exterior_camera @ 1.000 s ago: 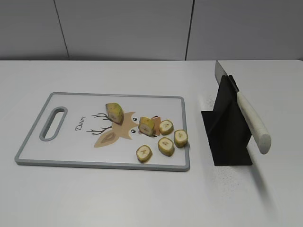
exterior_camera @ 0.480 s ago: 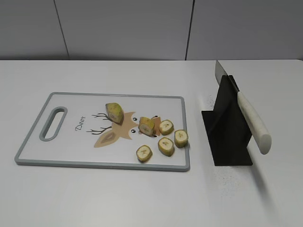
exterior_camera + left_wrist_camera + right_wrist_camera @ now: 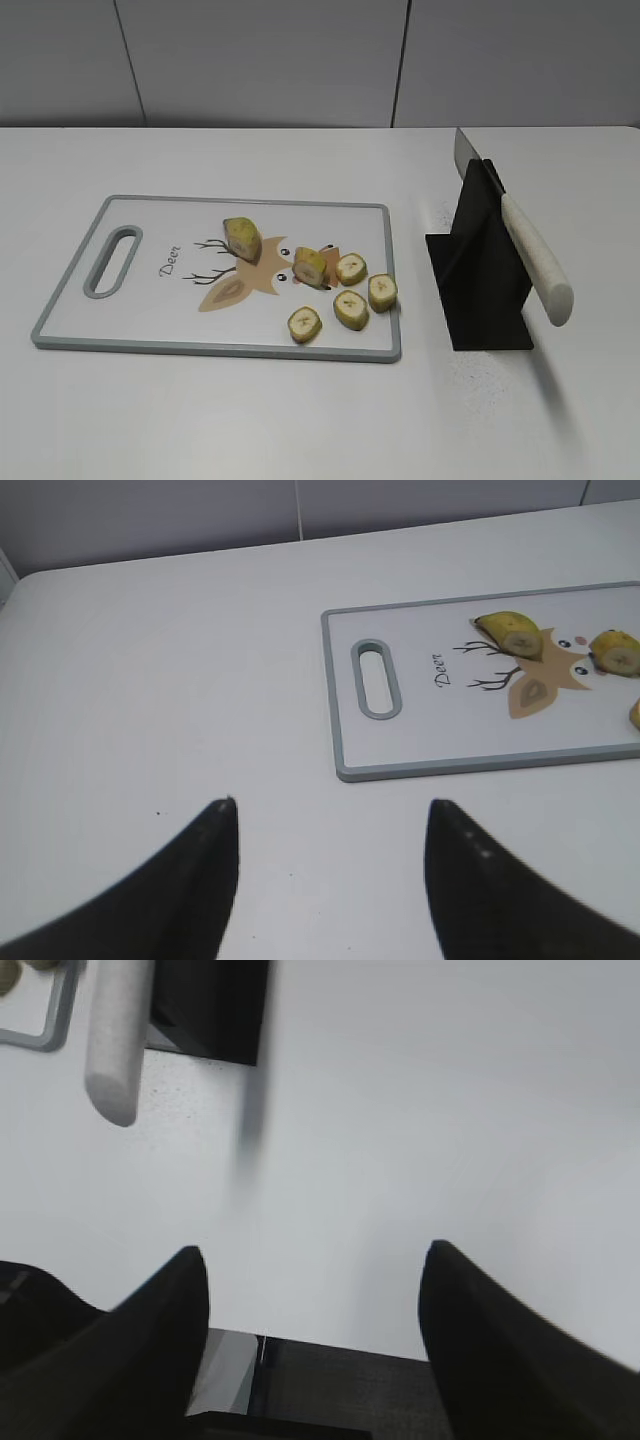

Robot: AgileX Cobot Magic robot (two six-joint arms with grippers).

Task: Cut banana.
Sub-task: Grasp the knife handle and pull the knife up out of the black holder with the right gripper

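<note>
Knife blade partly hidden behind stand; banana on board.

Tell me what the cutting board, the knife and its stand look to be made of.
Cutting board: likely plastic, smooth white face with printed deer and grey rim. Knife: bright metal blade, probably steel; matte off-white handle, plastic or similar. Stand: matte black, thin flat panels, plastic or painted metal; cannot tell which.
</note>
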